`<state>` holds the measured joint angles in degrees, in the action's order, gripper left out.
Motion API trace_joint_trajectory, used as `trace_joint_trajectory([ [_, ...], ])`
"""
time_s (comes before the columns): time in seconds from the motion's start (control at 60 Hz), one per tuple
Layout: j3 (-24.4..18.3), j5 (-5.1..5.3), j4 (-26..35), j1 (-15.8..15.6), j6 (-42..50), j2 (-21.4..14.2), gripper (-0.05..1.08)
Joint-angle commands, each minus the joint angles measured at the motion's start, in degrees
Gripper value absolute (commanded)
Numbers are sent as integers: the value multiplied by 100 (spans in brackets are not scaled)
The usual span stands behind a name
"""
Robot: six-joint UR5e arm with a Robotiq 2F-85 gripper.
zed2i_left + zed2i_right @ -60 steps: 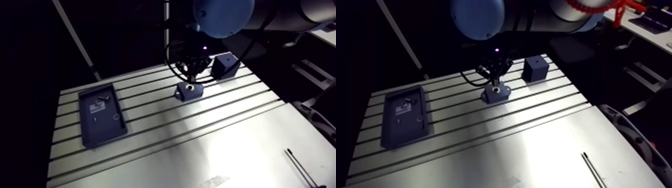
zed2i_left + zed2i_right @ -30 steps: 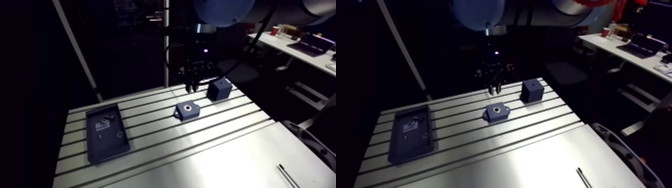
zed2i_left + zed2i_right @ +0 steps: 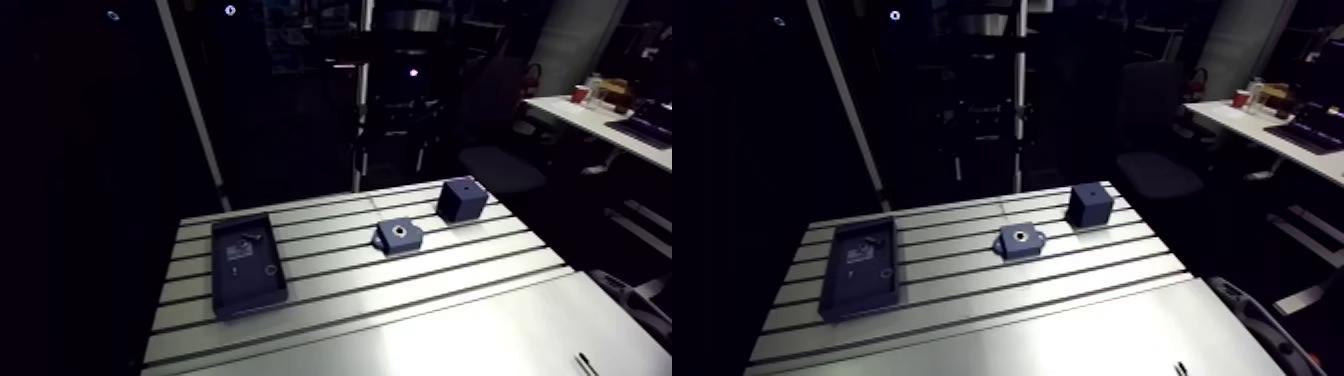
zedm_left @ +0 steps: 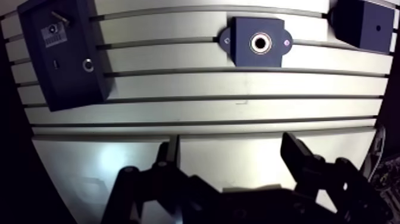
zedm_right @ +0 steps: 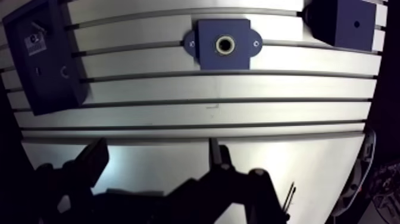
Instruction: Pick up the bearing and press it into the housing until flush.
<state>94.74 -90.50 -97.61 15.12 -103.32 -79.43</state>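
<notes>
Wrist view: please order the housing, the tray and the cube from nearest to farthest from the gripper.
1. The housing, ahead of the gripper, nearest.
2. The tray, ahead to one side.
3. The cube, at the opposite side, farthest.

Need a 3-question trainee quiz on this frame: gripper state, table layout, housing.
1. True or false: the two-finger gripper is shut on a part.
2. On the slotted aluminium table, what lies between the dark blue rectangular tray and the dark blue cube? A) a screwdriver B) the dark blue flanged housing C) nothing
3. Fill in: the housing's round bore is lined by a bright ___.

Key: 1 false; 2 B; 3 ring.
</notes>
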Motion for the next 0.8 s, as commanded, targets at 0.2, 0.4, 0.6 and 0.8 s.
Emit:
trace_joint_trajectory([
  [0.2,-197,-112,343,-229,343,-443,0],
  [0.4,-232,-77,361,-229,343,-591,0],
  [0.6,-374,-42,437,-271,334,-675,0],
  [0.8,-690,-59,560,-331,334,-666,0],
])
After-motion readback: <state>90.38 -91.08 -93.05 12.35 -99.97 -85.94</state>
